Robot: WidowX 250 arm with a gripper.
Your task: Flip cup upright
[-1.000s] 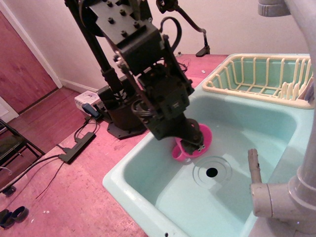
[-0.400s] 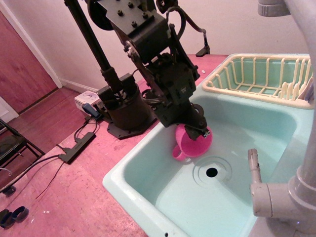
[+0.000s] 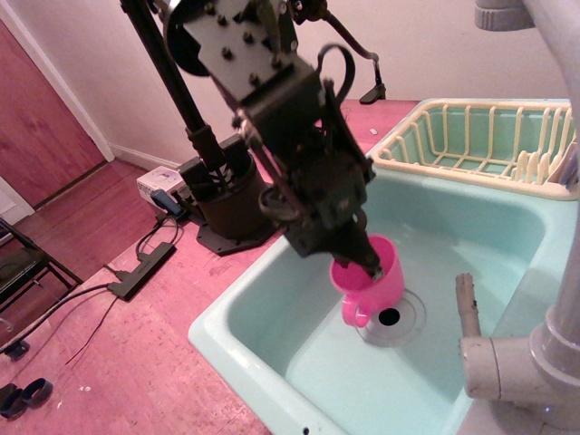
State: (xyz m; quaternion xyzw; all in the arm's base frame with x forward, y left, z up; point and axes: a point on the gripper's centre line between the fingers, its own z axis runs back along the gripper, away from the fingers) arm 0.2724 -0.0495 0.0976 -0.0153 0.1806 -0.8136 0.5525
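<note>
The bright pink cup [image 3: 379,283] is held in the mint-green sink [image 3: 489,227], mouth up and nearly upright, just above the drain [image 3: 391,319]. Its loop handle [image 3: 355,313] points down toward the sink's front left. My black gripper [image 3: 362,260] reaches down from the upper left and is shut on the cup's rim on its left side. The fingertips are partly hidden by the gripper body and the cup wall.
A cream dish rack [image 3: 480,145] sits at the back right of the sink. A grey faucet and pipe [image 3: 507,353] stand at the right front. The pink counter [image 3: 136,362] runs along the sink's left edge. The arm's base [image 3: 227,199] stands left of the sink.
The gripper has carried the cup right and toward the drain and turned it from tilted to nearly upright. The handle has swung lower.
</note>
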